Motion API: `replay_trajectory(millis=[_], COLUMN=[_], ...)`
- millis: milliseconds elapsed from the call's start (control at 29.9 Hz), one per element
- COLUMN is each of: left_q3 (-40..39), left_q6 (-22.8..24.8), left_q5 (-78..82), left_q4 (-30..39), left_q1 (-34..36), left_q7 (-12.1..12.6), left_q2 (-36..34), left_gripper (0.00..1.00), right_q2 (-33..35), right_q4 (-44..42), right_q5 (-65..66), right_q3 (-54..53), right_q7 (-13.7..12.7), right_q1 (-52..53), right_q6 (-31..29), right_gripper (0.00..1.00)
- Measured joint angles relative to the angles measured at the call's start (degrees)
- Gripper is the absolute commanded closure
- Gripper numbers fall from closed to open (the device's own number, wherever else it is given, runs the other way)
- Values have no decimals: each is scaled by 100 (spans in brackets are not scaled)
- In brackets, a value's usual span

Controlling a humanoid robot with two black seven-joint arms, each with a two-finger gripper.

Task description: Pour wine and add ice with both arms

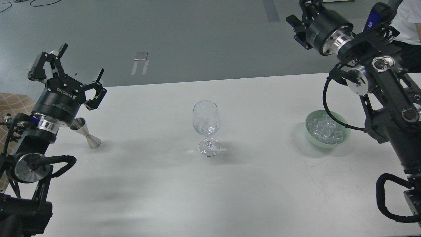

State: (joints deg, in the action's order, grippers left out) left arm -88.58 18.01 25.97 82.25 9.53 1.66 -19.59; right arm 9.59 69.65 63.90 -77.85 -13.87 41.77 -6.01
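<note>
A clear stemmed glass [206,126] stands upright in the middle of the white table [210,184]; a clear chunk and a little clear liquid seem to lie in its bowl. A pale green bowl [327,130] at the right holds many small clear ice chunks [325,129]. A steel jigger [86,133] stands at the left, leaning slightly. My left gripper [67,70] is open and empty, raised just above and behind the jigger. My right gripper [301,24] is raised high above the far right table edge, well behind the bowl; its fingers are seen end-on.
The table's far edge runs behind the glass, with grey floor beyond. A person in a white shirt [408,19] is at the top right corner. A patterned surface [14,105] sits beside the table at the left.
</note>
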Motion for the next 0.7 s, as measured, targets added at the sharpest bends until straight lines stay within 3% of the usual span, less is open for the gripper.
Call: replay_trajectory(millis=[201, 435, 702], left_q3=[28, 70, 527], left_q6=[-40, -51, -39], left_q5=[10, 24, 26], left_q4=[-512, -1235, -2219], left_q1=[527, 1213, 1973], left_q7=[0, 10, 5], left_q2=[-4, -94, -244], left_gripper=[2, 2, 2], right_q2=[-7, -20, -339], right_q4=[-353, -471, -582], right_q5=[-541, -2126, -2485], right_q3=[-821, -979, -1217], right_q7=[0, 1, 1], right_q1=[-81, -237, -250], right_q6=[109, 123, 87], right_gripper=[0, 0, 0])
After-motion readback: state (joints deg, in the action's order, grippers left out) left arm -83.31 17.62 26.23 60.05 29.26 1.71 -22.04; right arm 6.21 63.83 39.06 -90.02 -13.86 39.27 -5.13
